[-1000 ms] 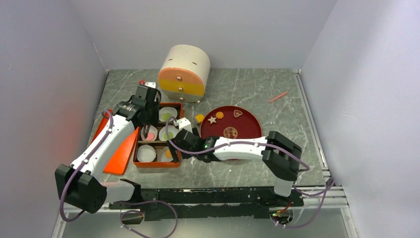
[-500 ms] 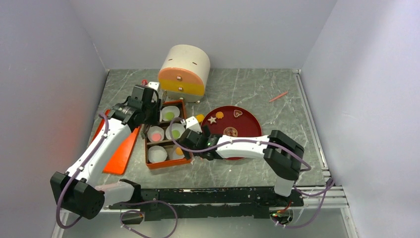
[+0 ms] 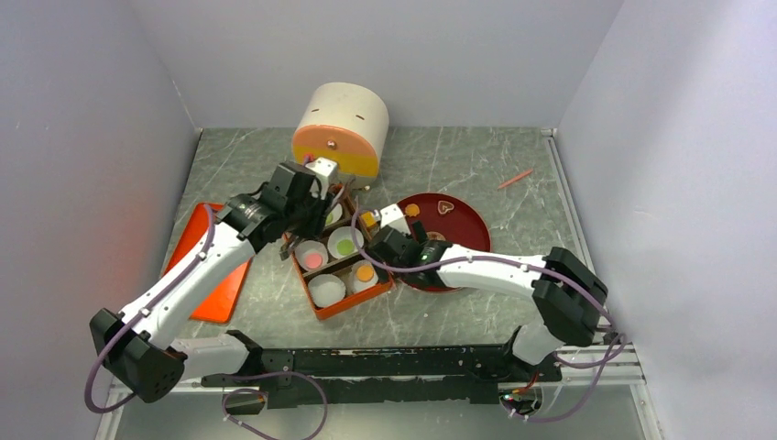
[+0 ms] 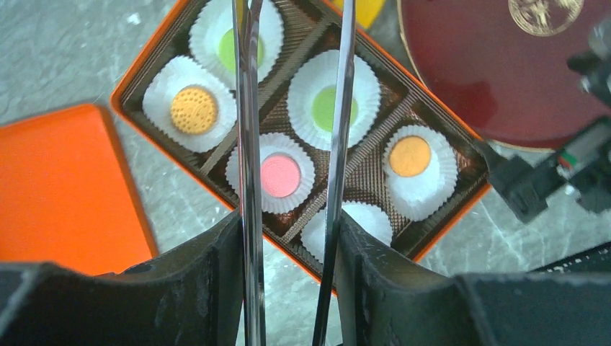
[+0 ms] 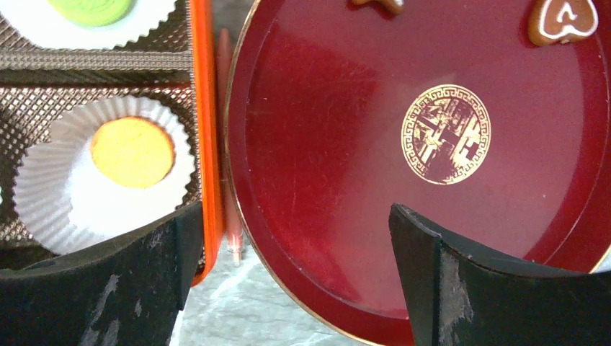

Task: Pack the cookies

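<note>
- i see the orange box (image 4: 130,81) on the counter (image 3: 476,156), its paper liners holding cookies: pink (image 4: 279,175), orange (image 4: 409,156), green (image 4: 325,108).
- my left claw (image 4: 292,101) hovers over the box, prongs narrow, gripping nothing.
- my right claw (image 5: 288,238) gapes wide over the red plate (image 5: 317,173) beside the box; a heart cookie (image 5: 563,19) lies there.

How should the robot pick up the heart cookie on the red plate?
Probably from straight above, pinching the heart cookie by its two side edges. It lies flat on the red plate near the far rim, so there is nothing to get under. Bare plate around it leaves room for the open right gripper, which is closest.
</note>
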Tool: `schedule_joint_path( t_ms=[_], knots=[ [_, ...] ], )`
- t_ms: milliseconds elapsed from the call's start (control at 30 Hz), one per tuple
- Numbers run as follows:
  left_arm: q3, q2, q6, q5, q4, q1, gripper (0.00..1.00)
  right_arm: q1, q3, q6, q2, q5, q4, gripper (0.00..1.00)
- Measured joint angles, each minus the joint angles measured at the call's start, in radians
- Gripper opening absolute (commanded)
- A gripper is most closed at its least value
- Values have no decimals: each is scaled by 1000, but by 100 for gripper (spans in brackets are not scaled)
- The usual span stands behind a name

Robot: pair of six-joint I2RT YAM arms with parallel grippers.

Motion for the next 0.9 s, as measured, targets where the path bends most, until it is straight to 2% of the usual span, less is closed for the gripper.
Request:
schedule_joint_path(
  t_ms=[200,433,633,900],
  knots=[
    [46,52,-1,-25,0,-129,50,-72,-51,5,-96,-5,-19,100],
    [126,181,-6,-80,1,-246,51,-95,-121,40,-356,8,-21,100],
    [225,312,-13,-121,1,-340,52,-155,-192,130,-562,108,-49,100],
    [393,554,-32,-160,-8,-420,53,-164,-215,232,-719,262,-171,100]
  ],
)
